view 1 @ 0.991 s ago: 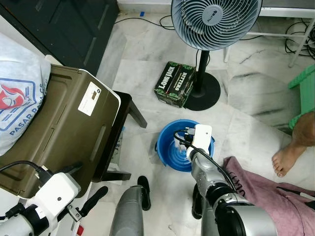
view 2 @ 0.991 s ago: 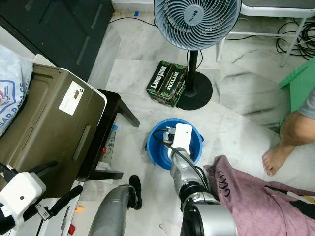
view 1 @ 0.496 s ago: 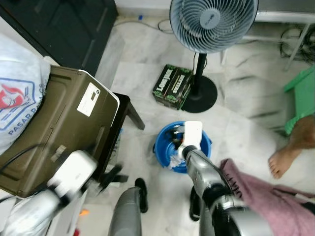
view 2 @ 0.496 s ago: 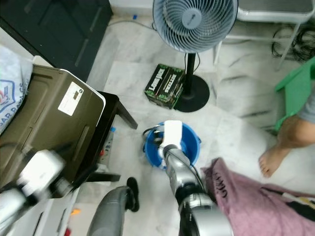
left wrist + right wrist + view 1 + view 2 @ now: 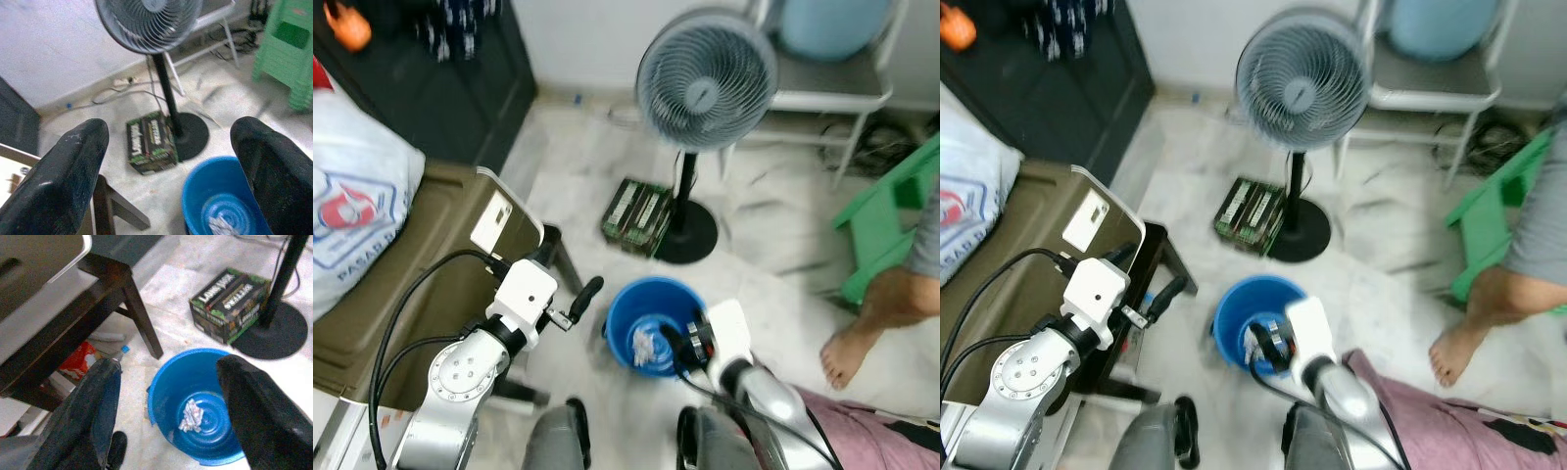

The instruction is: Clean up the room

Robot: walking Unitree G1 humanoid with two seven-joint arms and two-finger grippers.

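Note:
A blue bucket [image 5: 628, 311] stands on the marble floor with a crumpled white wad [image 5: 646, 345] in its bottom. My right gripper [image 5: 168, 367] hangs open above the bucket's near rim, its black fingers [image 5: 674, 350] spread wide with nothing between them. My left gripper [image 5: 168, 132] is raised at the left of the bucket, in front of the brown case [image 5: 440, 274]. It is open and empty, and its fingers [image 5: 584, 293] point toward the fan.
A standing fan [image 5: 705, 83] and a green-black box [image 5: 636, 211] sit just beyond the bucket. A dark table leg [image 5: 142, 318] stands left, with a red packet [image 5: 80, 360] underneath. A person's foot [image 5: 847, 357], green stool [image 5: 891, 215] and pink cloth [image 5: 862, 431] lie right.
The camera has tilted up, showing more of the room. My left arm moved from the lower left to beside the bucket. My right gripper drew back toward my body.

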